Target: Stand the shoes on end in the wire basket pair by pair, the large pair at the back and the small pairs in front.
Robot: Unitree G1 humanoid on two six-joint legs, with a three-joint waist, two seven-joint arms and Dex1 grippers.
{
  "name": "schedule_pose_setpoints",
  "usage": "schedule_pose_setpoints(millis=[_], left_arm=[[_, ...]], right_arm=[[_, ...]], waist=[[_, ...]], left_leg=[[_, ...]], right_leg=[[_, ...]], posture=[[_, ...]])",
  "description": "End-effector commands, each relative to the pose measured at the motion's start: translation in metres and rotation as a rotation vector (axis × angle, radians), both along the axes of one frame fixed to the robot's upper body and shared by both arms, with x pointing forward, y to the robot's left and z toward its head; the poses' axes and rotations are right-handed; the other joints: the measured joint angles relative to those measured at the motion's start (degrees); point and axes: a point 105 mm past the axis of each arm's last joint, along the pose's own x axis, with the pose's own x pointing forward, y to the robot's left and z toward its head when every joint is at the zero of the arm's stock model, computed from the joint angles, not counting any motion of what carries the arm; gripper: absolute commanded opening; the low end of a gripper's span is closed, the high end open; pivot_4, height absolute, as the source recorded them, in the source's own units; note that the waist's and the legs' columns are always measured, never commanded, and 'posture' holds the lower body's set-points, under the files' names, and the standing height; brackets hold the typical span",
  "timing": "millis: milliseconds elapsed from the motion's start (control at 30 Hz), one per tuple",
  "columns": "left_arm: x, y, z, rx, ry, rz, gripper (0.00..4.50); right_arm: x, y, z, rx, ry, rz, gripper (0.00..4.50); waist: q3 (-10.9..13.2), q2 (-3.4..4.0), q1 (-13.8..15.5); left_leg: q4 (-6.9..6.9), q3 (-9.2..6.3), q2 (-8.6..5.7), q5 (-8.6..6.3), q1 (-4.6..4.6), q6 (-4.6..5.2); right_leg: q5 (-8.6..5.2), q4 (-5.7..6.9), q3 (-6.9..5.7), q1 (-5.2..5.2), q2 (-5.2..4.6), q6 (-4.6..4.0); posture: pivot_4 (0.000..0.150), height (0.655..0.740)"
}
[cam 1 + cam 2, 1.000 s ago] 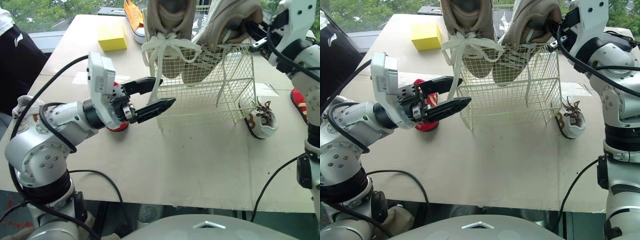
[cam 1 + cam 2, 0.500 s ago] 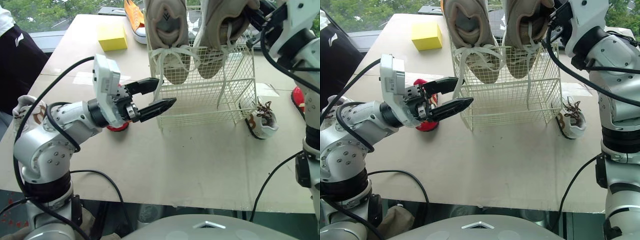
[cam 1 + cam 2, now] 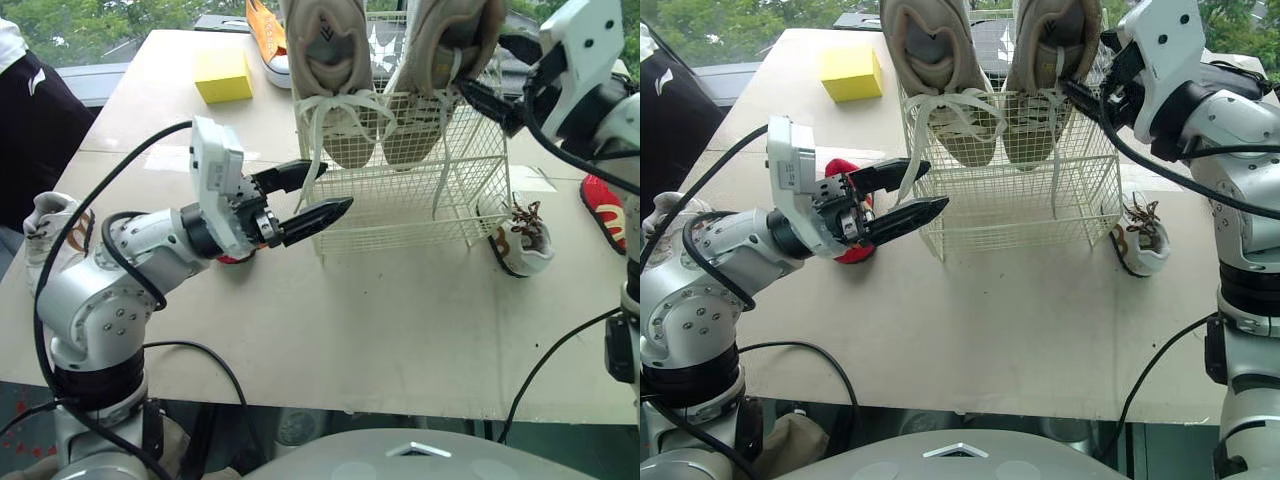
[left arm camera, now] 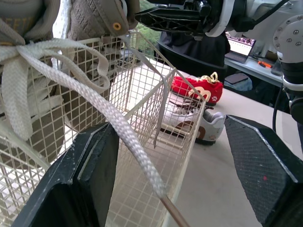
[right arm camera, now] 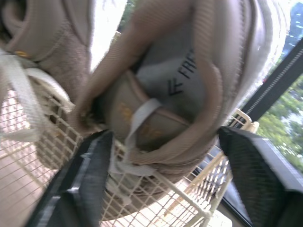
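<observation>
Counting what stands in the wire basket (image 3: 400, 205), we find one pair in place. The large beige pair (image 3: 328, 80) stands on end along the back, toes down and heels above the rim, laces spilling over the front wire. That part of the job looks done.

The small shoes are all outside. A white-and-brown small shoe (image 3: 522, 242) lies on the desk (image 3: 380, 320) just beside the basket's right side, and what we take for its mate (image 3: 50, 225) sits at the desk's left edge. A red shoe (image 3: 606, 205) lies at the far right, and another red shoe (image 3: 238, 256) is partly hidden behind the left arm. An orange shoe (image 3: 266, 35) rests at the far end near a yellow block (image 3: 224, 74). By our reckoning most of the work lies ahead.

The left pincer (image 3: 335, 186) is spread wide at the basket's front-left corner, with a dangling lace (image 4: 94, 101) passing between its fingers, ungripped. The right pincer (image 3: 484, 66) is wide too, its fingers either side of the right-hand large shoe and not closed on it.
</observation>
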Motion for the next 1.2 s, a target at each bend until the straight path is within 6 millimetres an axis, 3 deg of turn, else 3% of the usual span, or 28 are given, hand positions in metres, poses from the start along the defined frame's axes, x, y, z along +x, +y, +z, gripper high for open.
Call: schedule_pose_setpoints(millis=[33,133,233,300,333,367,433,567,800,933,1200], left_arm=[[-0.012,-0.004,0.01,-0.009,-0.047,-0.05,3.86],[-0.016,-0.008,0.011,-0.007,-0.058,-0.074,3.86],[-0.023,-0.014,0.008,0.0,-0.025,-0.15,3.86],[-0.031,-0.019,0.007,0.001,0.013,-0.221,3.86],[-0.033,-0.02,0.007,0.006,0.022,-0.246,4.35],[-0.034,-0.022,0.007,0.013,0.025,-0.261,4.46],[-0.033,-0.025,0.008,0.018,0.015,-0.273,4.46],[-0.033,-0.045,0.012,0.003,0.031,-0.371,4.46],[-0.031,-0.058,0.009,-0.018,0.041,-0.425,4.46],[-0.028,-0.055,0.007,-0.04,0.066,-0.436,4.46],[-0.028,-0.054,0.005,0.003,0.065,-0.471,4.46]], right_arm=[[-0.022,-0.023,0.025,-0.005,-0.108,-0.019,4.48],[-0.033,-0.047,0.022,-0.022,-0.084,-0.071,4.48],[-0.047,-0.074,0.012,0.088,0.009,-0.116,4.48],[-0.057,-0.088,-0.005,0.098,0.063,-0.165,4.48],[-0.061,-0.098,-0.012,0.102,0.073,-0.225,4.5],[-0.063,-0.108,-0.017,0.116,0.078,-0.289,4.5],[-0.069,-0.128,-0.029,0.134,0.096,-0.406,4.5],[-0.102,-0.175,-0.069,0.056,0.171,-0.643,4.5],[-0.123,-0.161,-0.098,0.105,0.35,-0.526,4.5],[-0.143,-0.118,-0.139,0.12,0.553,-0.361,4.5],[-0.119,-0.109,-0.176,0.193,0.57,-0.454,4.5]], waist=[[0.0,0.0,0.2],[0.0,-0.01,0.7],[0.0,-0.01,0.6],[0.0,-0.01,0.6],[0.0,-0.01,0.7],[0.0,0.0,0.7],[0.0,0.01,0.6],[0.0,0.0,1.7],[0.0,0.06,-0.1],[0.0,0.07,0.1],[0.0,0.01,0.1]], left_leg=[[0.0,-0.02,0.0,0.0,-0.02,0.0],[0.01,-0.05,-0.01,-0.01,-0.05,0.01],[0.01,-0.02,-0.01,-0.02,-0.03,0.04],[0.0,-0.03,0.01,-0.09,-0.01,0.15],[0.0,-0.05,0.02,-0.09,-0.02,0.16],[0.0,-0.05,0.03,-0.1,0.02,0.17],[0.01,0.0,0.0,-0.1,0.05,0.18],[0.02,-0.06,-0.18,-0.1,0.21,0.2],[-0.13,0.24,-0.07,-0.12,0.94,0.21],[-0.15,0.12,-0.02,-0.12,0.92,0.21],[-0.07,0.19,-0.07,-0.12,0.93,0.21]], right_leg=[[0.0,-0.01,-0.02,0.0,0.0,0.0],[0.0,-0.05,-0.05,0.03,-0.03,0.0],[0.0,-0.08,-0.01,0.04,-0.01,0.0],[0.0,-0.03,-0.02,0.04,0.0,0.0],[0.0,-0.04,-0.03,0.05,0.01,-0.01],[-0.01,-0.02,-0.03,0.08,0.02,-0.01],[0.0,-0.01,0.01,0.11,0.02,0.0],[-0.01,-0.04,-0.04,0.34,0.1,0.01],[-0.03,0.0,0.39,0.76,0.3,0.0],[-0.06,0.02,0.34,0.76,0.38,-0.05],[-0.06,0.0,0.41,0.76,0.34,-0.05]], posture=[[0.15,0.74],[0.15,0.74],[0.15,0.74],[0.15,0.74],[0.15,0.74],[0.15,0.74],[0.15,0.74],[0.15,0.74],[0.15,0.74],[0.15,0.74],[0.15,0.74]])
